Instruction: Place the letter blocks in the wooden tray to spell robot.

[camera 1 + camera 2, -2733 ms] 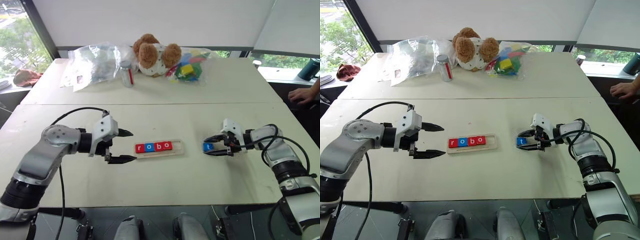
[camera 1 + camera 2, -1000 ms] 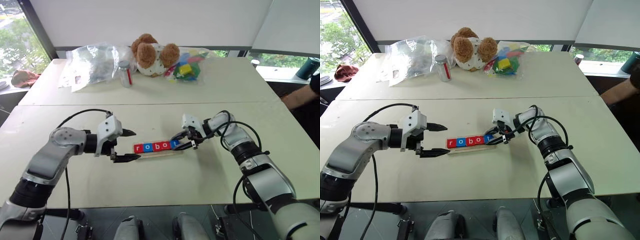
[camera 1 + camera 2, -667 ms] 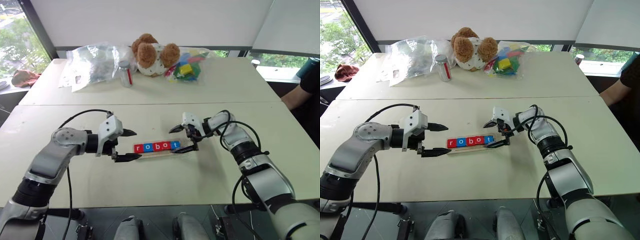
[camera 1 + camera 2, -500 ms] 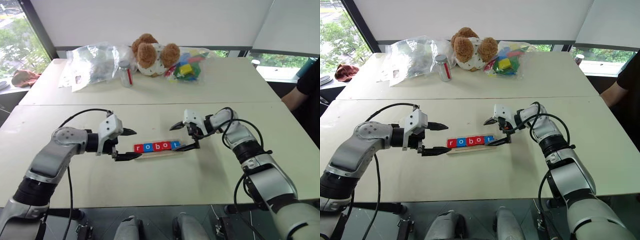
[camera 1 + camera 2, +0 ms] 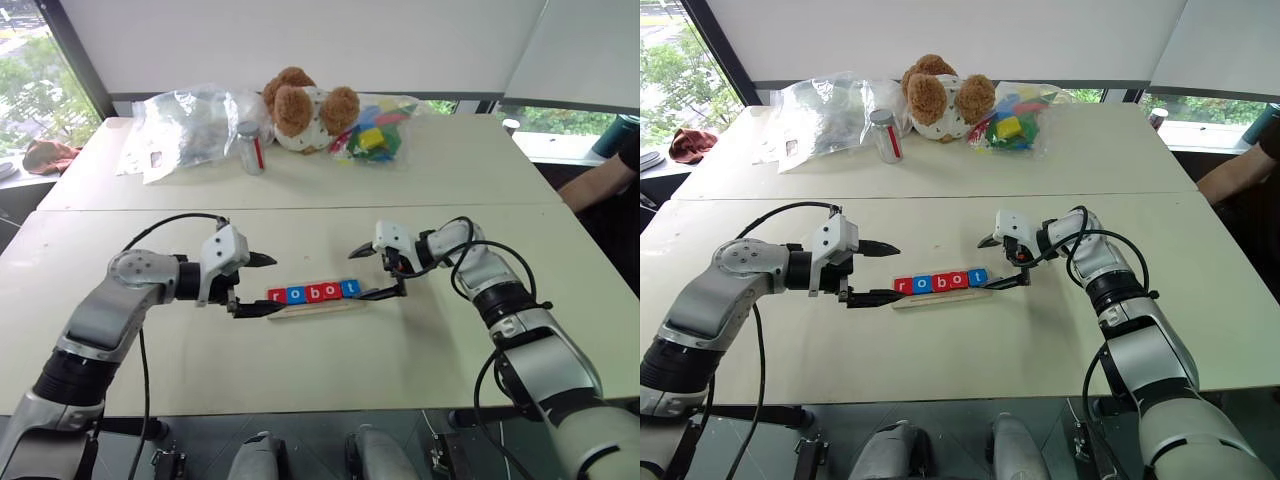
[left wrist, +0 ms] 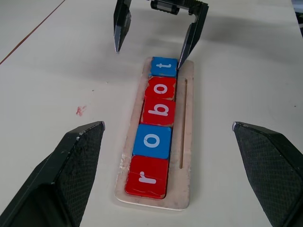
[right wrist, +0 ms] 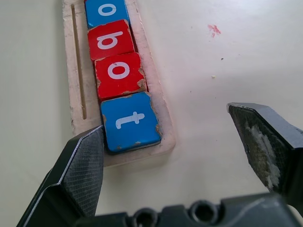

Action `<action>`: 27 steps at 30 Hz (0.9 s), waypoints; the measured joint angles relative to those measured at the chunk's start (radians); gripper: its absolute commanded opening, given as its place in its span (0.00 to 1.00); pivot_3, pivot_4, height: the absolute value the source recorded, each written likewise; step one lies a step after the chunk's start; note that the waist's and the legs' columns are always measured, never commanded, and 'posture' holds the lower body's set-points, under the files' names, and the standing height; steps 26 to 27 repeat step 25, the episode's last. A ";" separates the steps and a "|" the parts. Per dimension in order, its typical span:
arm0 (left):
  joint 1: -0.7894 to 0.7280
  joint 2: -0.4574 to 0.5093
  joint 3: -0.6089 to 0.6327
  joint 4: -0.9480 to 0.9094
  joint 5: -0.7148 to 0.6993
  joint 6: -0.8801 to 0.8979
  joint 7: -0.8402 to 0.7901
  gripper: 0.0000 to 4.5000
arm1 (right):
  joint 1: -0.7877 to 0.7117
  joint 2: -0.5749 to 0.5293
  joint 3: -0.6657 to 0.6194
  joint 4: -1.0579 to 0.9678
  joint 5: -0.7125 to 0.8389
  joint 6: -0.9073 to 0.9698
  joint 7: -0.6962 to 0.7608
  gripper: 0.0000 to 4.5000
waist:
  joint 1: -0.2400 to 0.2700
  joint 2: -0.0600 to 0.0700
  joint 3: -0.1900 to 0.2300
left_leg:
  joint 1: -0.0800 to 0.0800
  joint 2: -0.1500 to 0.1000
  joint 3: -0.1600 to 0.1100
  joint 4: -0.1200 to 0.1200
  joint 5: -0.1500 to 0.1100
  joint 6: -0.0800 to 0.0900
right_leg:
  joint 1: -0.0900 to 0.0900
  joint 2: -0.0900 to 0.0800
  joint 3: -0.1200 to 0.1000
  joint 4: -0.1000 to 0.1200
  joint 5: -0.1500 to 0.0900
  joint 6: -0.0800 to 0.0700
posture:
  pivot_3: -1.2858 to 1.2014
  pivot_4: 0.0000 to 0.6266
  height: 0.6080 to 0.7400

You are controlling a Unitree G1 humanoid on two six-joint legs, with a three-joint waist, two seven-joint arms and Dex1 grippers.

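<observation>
As tray (image 6: 188,142) holds 5 blocks (image 6: 153,141): 3 red, 2 blue.

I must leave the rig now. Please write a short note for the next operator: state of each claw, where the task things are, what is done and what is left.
Left claw: open, empty, at the tray's r end.
Right claw: open, empty, at the t end, one finger against the tray.
Wooden tray: on the front table, between the claws.
Letter blocks: all five in the tray, reading r, o, b, o, t.
Done: the word is spelled.
Left: draw both claws away; nothing more to place.
</observation>
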 measured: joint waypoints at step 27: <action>0.545 0.035 0.409 -0.121 -0.122 0.101 0.172 1.00 | 0.785 -0.264 -0.476 -1.103 0.410 1.006 -0.334 1.00 | 0.002 -0.002 -0.001 | 0.005 -0.002 -0.001 -0.001 -0.005 0.008 | 0.007 -0.010 -0.005 -0.002 0.000 0.000 | 0.52 0.24 1.00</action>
